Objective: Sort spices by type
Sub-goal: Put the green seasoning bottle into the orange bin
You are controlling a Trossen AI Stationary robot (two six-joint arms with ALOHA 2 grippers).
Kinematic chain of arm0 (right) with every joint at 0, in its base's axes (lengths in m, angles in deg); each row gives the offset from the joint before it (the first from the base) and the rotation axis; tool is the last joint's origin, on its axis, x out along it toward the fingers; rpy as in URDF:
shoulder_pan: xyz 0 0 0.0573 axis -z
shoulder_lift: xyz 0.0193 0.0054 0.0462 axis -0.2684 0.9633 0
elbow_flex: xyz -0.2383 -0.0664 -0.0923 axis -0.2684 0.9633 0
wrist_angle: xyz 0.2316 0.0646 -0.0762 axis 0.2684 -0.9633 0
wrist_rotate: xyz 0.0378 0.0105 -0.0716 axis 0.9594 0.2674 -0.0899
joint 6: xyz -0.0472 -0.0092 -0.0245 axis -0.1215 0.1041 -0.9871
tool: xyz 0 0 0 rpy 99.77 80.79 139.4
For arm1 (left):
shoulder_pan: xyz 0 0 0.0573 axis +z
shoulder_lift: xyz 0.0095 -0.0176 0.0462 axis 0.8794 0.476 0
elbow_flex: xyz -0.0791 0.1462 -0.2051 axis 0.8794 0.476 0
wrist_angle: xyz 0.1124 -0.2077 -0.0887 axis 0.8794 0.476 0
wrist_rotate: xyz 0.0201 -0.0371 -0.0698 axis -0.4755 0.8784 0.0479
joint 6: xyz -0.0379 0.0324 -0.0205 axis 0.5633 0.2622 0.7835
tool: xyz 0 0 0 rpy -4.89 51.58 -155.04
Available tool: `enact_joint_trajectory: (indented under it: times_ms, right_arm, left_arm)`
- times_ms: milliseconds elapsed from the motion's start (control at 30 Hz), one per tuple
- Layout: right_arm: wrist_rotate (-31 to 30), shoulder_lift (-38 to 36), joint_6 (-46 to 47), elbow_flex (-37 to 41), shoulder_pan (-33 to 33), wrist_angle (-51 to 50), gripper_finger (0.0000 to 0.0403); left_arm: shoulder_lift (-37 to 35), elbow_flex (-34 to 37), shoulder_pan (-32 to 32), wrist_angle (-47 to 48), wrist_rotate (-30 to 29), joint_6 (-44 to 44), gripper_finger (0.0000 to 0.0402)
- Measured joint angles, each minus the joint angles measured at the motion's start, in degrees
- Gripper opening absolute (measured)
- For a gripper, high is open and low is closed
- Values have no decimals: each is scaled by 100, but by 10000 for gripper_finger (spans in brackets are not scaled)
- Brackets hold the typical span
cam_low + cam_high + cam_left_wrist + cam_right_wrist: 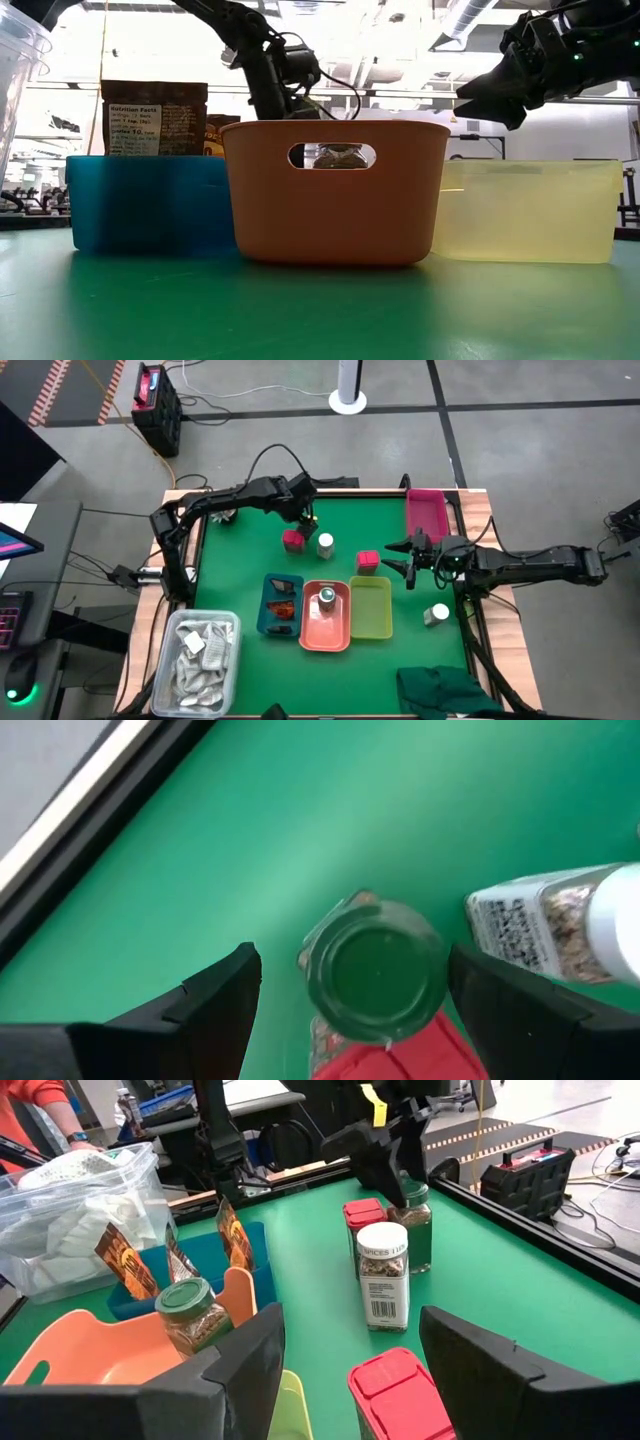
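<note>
My left gripper (305,513) hangs open at the table's far middle, above an upright green-lidded jar (375,970), one finger on each side of the lid and clear of it. Beside that jar stand a pink cube box (292,540) and a white-lidded jar (325,544). My right gripper (398,560) is open and raised, pointing at a second pink box (400,1390) that stands just ahead of its fingers. Another white-lidded jar (435,615) stands upright near the right edge. A green-lidded jar (195,1315) stands in the orange tray (325,635). Dark packets (155,118) stand in the blue tray (268,622).
A yellow-green tray (370,610) sits right of the orange one, and a pink tray (425,510) lies at the far right. A clear bin of white sachets (200,650) fills the near left corner; a green cloth (440,690) lies at the near right. A person's orange sleeve (40,1095) shows beyond the table.
</note>
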Motion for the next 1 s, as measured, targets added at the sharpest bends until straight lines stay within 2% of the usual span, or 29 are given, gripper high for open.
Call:
enact_joint_trajectory:
  times_ms: [1000]
  right_arm:
    - [-22, 0, -1, 0, 0, 1, 260]
  left_arm:
    - [0, -4, -115, -166, -76, -166, 302]
